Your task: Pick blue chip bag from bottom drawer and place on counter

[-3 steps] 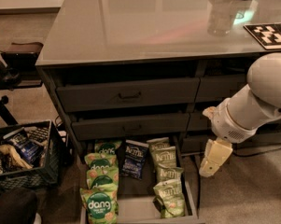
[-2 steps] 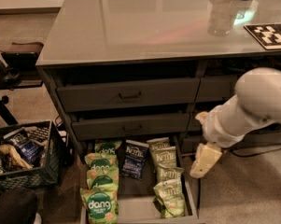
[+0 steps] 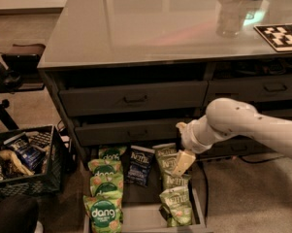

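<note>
Glossy grey-green, your table [image 3: 150, 28] fills the upper half of the view. It bears a clear container [image 3: 230, 16] toward 1 o'clock and a black-and-white marker board [image 3: 281, 35] at its 3 o'clock edge. Under the slab you see the dark grey cabinet with its top drawer [image 3: 133, 98] and middle drawer [image 3: 128, 132] showing their fronts.

At 6 o'clock of the cabinet the bottom drawer [image 3: 140, 217] stands pulled out over the floor, with three rows of snack bags in it. The blue chip bag [image 3: 139, 165] lies flat at the back of the middle row, close under the middle drawer's front. Green dang bags [image 3: 105, 178] run down the row at its 9 o'clock. Pale green Kettle bags [image 3: 177, 205] run down the row at its 3 o'clock. Toward 6 o'clock of the blue bag the drawer floor is bare.

Your white arm [image 3: 242, 127] reaches in from 3 o'clock and bends down at the wrist. The tool [image 3: 183, 162] hangs over the back end of the pale green row, at 3 o'clock of the blue chip bag. It is near that bag but apart from it. The tool is wide open, but you cannot tell whether it touches the pale green bags beneath it.

A black crate [image 3: 26, 183] with mixed packets sits on the floor at 9 o'clock of the drawer.
</note>
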`<action>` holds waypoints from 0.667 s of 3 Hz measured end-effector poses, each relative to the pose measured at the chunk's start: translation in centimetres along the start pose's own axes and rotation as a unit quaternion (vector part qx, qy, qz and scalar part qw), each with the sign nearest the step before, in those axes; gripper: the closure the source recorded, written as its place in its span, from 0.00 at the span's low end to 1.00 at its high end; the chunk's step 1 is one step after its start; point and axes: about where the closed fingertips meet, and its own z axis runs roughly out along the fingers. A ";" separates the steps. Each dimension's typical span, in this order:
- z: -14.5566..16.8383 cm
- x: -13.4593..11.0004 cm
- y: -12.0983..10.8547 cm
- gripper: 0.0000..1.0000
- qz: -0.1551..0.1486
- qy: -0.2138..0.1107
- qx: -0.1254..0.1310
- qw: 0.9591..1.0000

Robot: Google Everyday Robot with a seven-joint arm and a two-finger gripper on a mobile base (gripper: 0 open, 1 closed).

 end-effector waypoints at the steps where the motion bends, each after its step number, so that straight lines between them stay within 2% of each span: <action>1: 5.1 -0.1 -2.3 0.00 -0.012 -0.023 -0.007 1.000; 2: 9.2 0.3 -3.8 0.00 -0.005 -0.043 -0.016 0.999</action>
